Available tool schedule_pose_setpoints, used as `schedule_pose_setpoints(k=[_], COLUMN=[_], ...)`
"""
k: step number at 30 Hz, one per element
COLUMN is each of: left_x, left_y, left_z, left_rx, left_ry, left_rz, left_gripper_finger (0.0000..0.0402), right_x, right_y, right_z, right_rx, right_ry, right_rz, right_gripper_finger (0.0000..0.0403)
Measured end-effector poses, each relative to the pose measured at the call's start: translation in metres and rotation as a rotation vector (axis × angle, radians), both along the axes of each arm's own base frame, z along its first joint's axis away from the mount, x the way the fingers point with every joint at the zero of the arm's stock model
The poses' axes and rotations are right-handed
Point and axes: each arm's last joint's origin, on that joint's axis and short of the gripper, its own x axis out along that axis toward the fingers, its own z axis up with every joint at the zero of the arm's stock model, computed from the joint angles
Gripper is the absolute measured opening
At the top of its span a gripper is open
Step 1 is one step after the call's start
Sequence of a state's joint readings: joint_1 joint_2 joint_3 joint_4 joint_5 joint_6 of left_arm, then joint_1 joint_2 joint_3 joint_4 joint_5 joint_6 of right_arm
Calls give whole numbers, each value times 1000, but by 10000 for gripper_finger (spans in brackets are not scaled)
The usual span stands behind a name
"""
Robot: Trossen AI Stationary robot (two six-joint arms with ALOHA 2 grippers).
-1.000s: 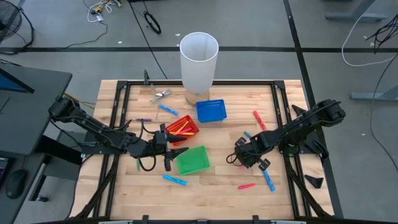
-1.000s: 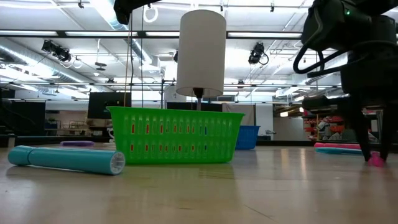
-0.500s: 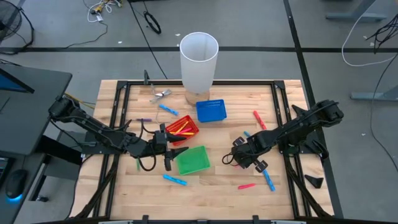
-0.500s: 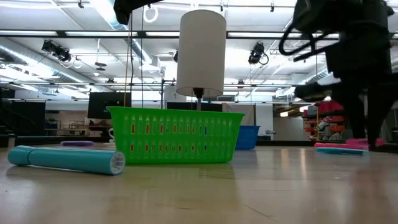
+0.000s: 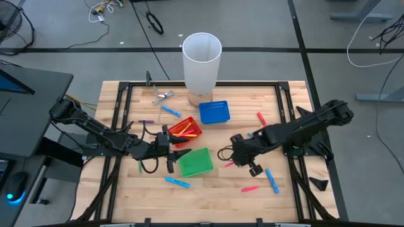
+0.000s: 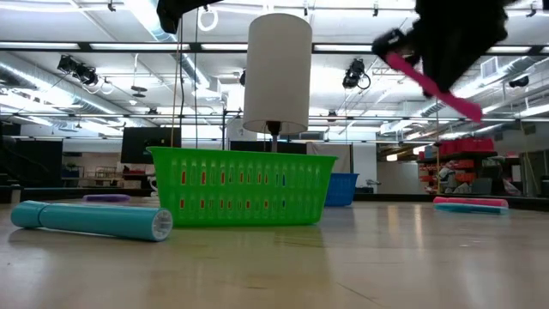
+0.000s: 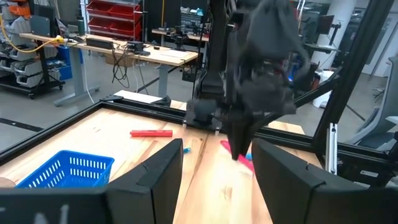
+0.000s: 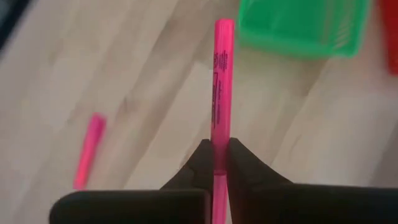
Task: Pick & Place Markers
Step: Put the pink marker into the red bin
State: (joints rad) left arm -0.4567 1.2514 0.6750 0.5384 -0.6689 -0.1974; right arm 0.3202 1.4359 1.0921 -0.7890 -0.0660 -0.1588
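Pink marker (image 8: pixel 221 93) now airborne (right end effector (image 8: pixel 214 163)).

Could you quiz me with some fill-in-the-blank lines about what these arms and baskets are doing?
1. The right gripper is shut on a ____ marker.
2. That marker is held ____ the table, not resting on it.
3. The left gripper waits between the red basket and the ____ basket.

Answers: pink; above; green
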Motion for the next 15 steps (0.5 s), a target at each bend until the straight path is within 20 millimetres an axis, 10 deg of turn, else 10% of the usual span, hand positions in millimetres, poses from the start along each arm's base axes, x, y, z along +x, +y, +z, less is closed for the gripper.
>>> schedule_pose_setpoints(k=[15], left_x=[0], left_y=[0], left_z=[4], left_rx=[-4], left_ry=[-31], left_rz=[-1], left_gripper_finger=[197], right_x=[11], right_y=[-1], right_z=[48], right_rx=[110], right_ry=[-435], right_rz=[-93], right_gripper_finger=[12])
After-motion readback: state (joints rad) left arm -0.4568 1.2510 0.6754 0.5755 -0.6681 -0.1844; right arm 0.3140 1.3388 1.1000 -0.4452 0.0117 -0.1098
